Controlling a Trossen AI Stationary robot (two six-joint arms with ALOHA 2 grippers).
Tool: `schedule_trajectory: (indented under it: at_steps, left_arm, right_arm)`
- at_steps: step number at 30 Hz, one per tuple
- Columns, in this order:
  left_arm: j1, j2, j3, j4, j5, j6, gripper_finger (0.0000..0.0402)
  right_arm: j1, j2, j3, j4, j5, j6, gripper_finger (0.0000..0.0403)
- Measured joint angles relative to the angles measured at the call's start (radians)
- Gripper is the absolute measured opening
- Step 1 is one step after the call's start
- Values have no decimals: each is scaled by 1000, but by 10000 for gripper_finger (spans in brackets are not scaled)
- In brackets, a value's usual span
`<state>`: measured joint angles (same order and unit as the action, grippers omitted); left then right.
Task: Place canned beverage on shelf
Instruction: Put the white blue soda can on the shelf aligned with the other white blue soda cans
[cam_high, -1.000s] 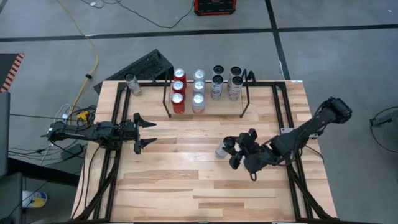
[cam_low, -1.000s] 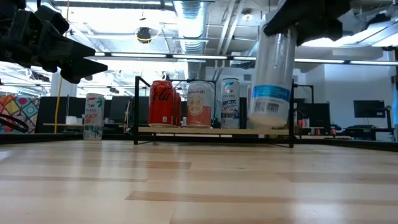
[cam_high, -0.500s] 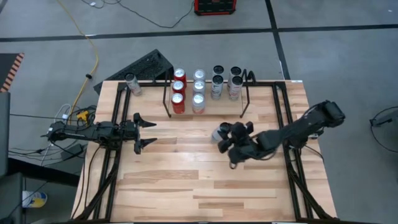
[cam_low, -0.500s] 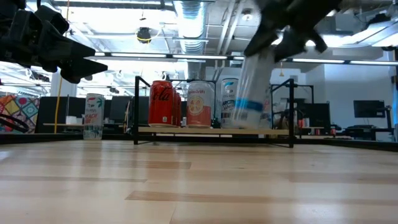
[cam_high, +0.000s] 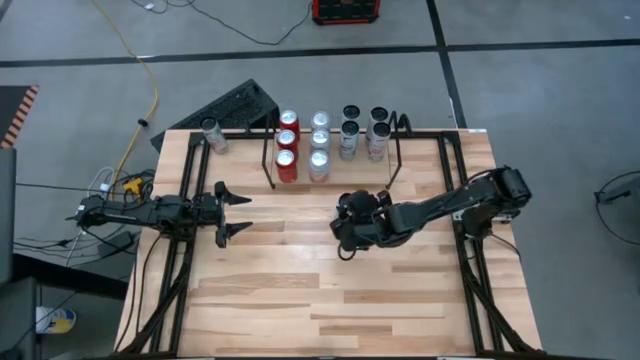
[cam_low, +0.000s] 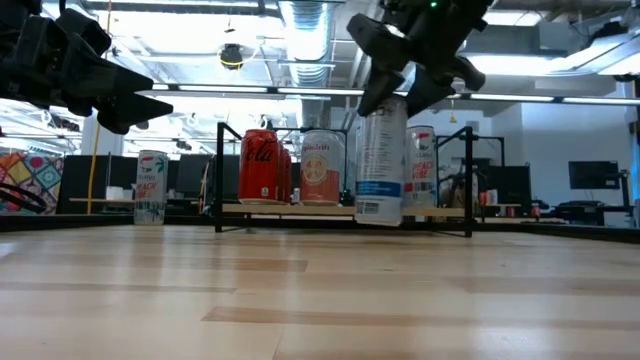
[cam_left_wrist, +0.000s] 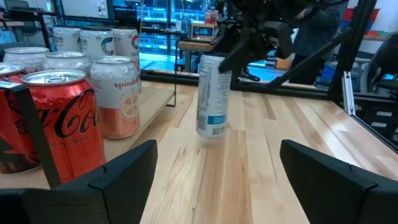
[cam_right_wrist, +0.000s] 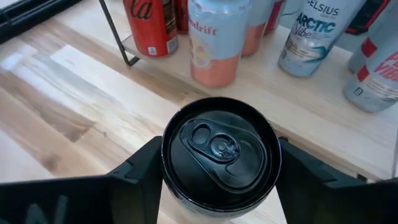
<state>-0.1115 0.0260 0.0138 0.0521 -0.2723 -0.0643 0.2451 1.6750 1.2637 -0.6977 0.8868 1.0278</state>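
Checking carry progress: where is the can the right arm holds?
Low view: the can hangs off the table in the right tool, just before the shelf.

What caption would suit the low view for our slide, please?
Right end effector carries a slim can above the table, before the stocked shelf.

Glossy metal can (cam_right_wrist: 221, 152); smooth pale wooden table (cam_high: 300, 290).
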Motion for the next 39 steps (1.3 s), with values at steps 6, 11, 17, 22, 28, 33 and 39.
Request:
schedule_trajectory:
  at_steps: [6,11,17,22,28,33,39]
  left_arm:
    - [0,0,0,0,0,0,327]
    - [0,0,0,0,0,0,327]
    - [0,0,0,0,0,0,327]
    - [0,0,0,0,0,0,327]
    - [0,0,0,0,0,0,327]
    - [0,0,0,0,0,0,327]
    - [0,0,0,0,0,0,327]
  right_arm:
    - [-25,22,2,28,-28,4,258]
    - [-49,40,3,80,-106,-4,262]
    - [-83,53,4,142,-166,-8,264]
    - [-100,51,3,158,-181,-38,265]
    - [-61,46,3,164,-173,-41,265]
    - [-43,46,2,164,-160,-42,266]
    - [-45,45,5,162,-154,-68,266]
